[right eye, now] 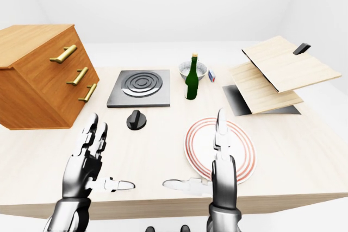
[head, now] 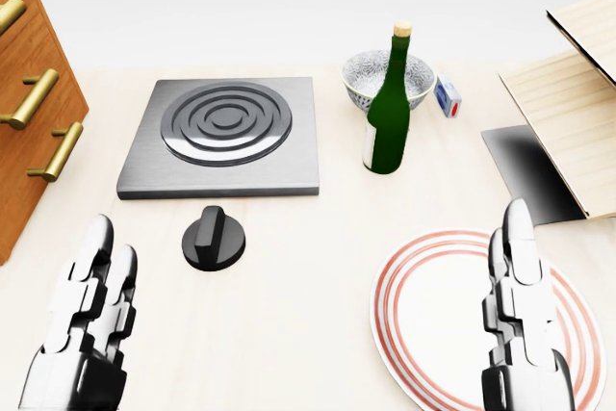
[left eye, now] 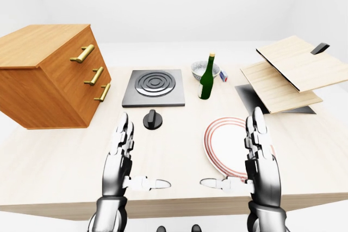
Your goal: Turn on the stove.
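Observation:
A grey square stove (head: 223, 137) with a dark ringed burner lies on the pale wooden table (head: 308, 286), upper left of centre in the head view. Just below it sits its black round knob (head: 213, 238) with a raised grip bar. My left hand (head: 89, 320) hovers open at the lower left, fingers stretched out, below and left of the knob and apart from it. My right hand (head: 520, 320) is open too, fingers straight, above the striped plate at the lower right. Neither hand holds anything.
A green bottle (head: 387, 120) stands right of the stove, a patterned bowl (head: 385, 76) and a small blue-white box (head: 448, 97) behind it. A red-ringed plate (head: 452, 310) lies lower right. Wooden drawers (left eye: 51, 74) stand left; stacked boards (left eye: 293, 74) over a dark tray at right.

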`<state>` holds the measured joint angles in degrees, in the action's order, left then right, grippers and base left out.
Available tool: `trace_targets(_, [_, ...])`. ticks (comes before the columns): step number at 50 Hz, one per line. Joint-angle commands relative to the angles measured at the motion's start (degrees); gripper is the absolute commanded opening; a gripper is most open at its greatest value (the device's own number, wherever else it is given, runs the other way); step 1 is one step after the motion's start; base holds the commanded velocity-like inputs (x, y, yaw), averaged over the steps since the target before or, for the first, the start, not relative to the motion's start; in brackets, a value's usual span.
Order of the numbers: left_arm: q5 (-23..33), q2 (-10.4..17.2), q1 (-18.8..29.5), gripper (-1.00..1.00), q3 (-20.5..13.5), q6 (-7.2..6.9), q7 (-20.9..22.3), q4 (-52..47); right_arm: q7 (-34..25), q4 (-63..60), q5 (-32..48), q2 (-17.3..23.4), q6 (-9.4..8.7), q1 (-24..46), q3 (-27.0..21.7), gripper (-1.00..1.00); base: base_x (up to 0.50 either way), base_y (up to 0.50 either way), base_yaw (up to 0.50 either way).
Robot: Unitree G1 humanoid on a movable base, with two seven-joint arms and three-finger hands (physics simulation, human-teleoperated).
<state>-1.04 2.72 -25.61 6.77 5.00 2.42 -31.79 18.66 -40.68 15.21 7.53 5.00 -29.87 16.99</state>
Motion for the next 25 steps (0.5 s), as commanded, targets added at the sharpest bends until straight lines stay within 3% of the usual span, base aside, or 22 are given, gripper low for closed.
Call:
trace_targets(1, [2.1, -1.4, 8.4, 1.0, -0.7, 0.0, -1.1, 7.7, 1.6, -2.0, -0.6, 2.7, 0.0, -1.7, 2.7, 1.0, 0.0, 0.0, 0.0])
trace_targets(8, [3.8, -2.0, 11.1, 1.0, -0.2, 0.0, -1.8, 12.9, 1.7, -2.6, -0.5, 4.3, 0.0, -2.7, 3.9, 1.0, 0.0, 0.0, 0.0])
trace_targets(13, [4.5, -2.8, 17.5, 1.0, -1.9, 0.0, -2.7, 20.6, 3.7, -3.7, 1.2, 5.6, 0.0, -4.7, 5.1, 1.0, 0.0, 0.0, 0.0])
trace_targets(25, [4.4, -3.0, 17.0, 1.0, -2.2, 0.0, -2.3, 19.6, 4.9, -3.8, 1.6, 6.3, 0.0, -4.6, 5.4, 1.0, 0.0, 0.0, 0.0])
